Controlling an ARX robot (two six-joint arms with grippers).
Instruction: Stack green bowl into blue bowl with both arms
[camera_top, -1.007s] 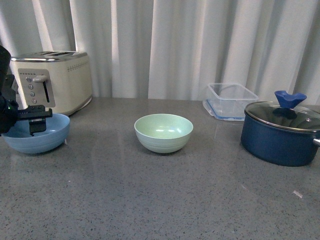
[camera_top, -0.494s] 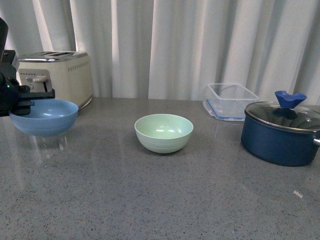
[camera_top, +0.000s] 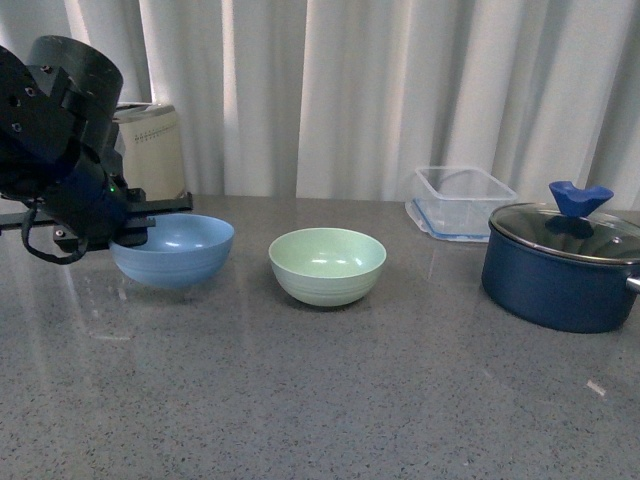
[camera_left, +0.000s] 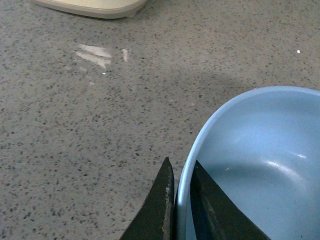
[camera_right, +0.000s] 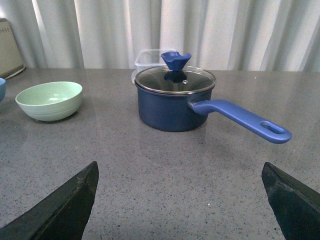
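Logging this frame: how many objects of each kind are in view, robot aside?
Bowls: 2, the blue bowl and the green bowl
Pots: 1, the navy pot with a glass lid
Containers: 1, the clear container
Toasters: 1, the toaster, partly hidden behind the left arm
Total: 5

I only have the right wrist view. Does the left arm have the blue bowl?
Observer: Yes. The left end effector is shut on the blue bowl at its rim, one finger inside, one outside.
Operator: Is it on the table?
Observer: In the front view it looks raised just off the table.
Operator: How near is the green bowl?
Observer: The green bowl sits just to its right, with a clear gap between them.
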